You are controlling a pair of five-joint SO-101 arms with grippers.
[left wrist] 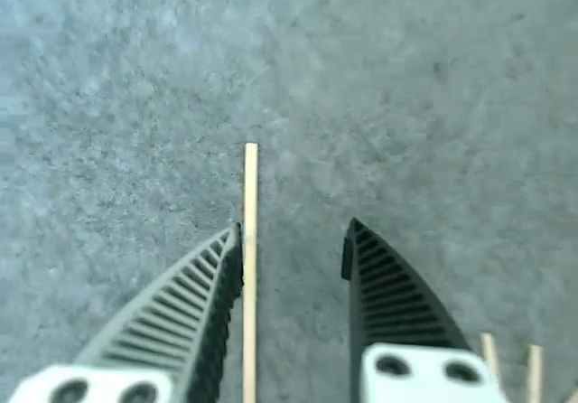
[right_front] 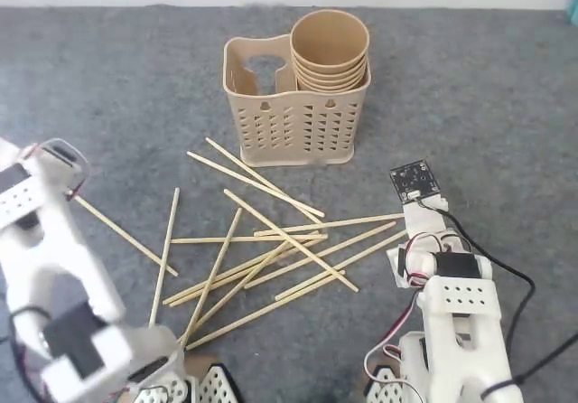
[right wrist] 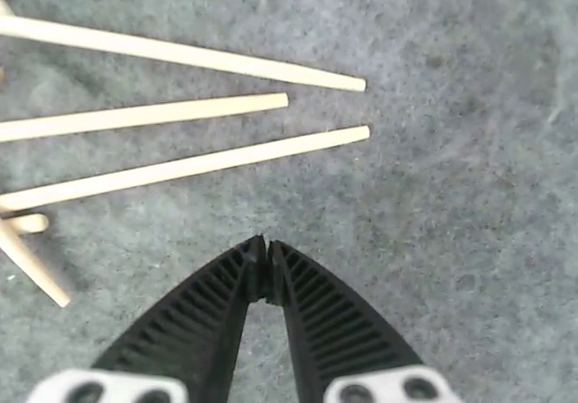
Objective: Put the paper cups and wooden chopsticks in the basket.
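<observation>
Grey felt covers our desk (right_front: 488, 87); the paper cups (right_front: 330, 42) already sit stacked in the basket (right_front: 298, 132), chopsticks (right_front: 271, 249) scattered before it with open room around. Our left gripper (left wrist: 295, 231) straddles one chopstick (left wrist: 250, 195), fingers (left wrist: 199, 295) apart, we judge to take it; our right gripper (right wrist: 267, 245) rests closed, empty.

At upper centre of the high view, the lower parts of the stacked paper cups (right_front: 330, 49) are concealed by the basket (right_front: 302, 130) wall. Several chopsticks are cut off by the left wrist view's edge, and three chopsticks (right wrist: 153, 114) by the right wrist view's.
</observation>
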